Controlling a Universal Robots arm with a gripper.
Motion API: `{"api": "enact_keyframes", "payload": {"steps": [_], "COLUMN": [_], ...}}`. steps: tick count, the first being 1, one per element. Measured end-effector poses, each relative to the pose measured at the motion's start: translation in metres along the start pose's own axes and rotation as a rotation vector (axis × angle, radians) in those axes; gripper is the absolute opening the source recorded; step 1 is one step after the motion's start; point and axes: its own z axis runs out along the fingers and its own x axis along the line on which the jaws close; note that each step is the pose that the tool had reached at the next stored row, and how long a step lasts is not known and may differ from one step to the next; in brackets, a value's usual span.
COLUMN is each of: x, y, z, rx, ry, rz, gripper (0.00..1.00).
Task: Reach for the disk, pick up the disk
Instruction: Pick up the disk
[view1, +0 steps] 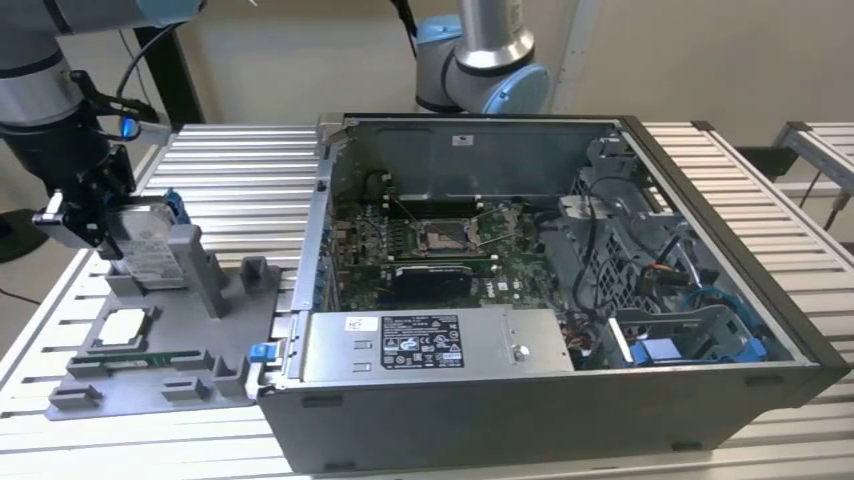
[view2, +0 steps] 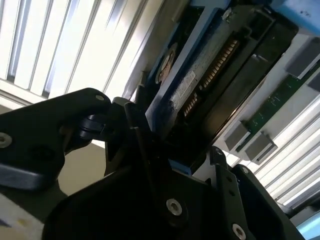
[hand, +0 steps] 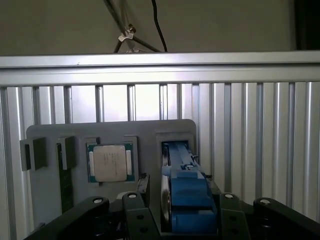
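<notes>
Claw (view1: 107, 235) at disk (view1: 154, 250), standing on edge, long axis upright

arm (view1: 30, 75): silver-grey tube, light-blue joint cap, black wrist section | cable (view1: 138, 60): thin, black, looped beside the wrist, small blue plug | jaws: black hinged link plates | screws (hand: 131, 196): round silver heads

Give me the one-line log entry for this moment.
stage: reach | gripper: around disk | disk: upright in grey holder | lifted: not yet

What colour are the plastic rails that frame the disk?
Bright blue; the rails show best in the first wrist view.
</notes>
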Motion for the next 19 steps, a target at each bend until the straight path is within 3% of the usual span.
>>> {"api": "enact_keyframes", "payload": {"steps": [10,11,19], "x": [0.0000,0.0000,0.0000], "y": [0.0001,0.0000,0.0001], "z": [-0.0035,-0.0035,-0.0041], "rx": [0.0001,0.0001,0.0000], "ry": [0.0000,-0.0001,-0.0001], "rz": [0.000,0.000,0.000], "gripper": [1.00,0.00,0.00]}}
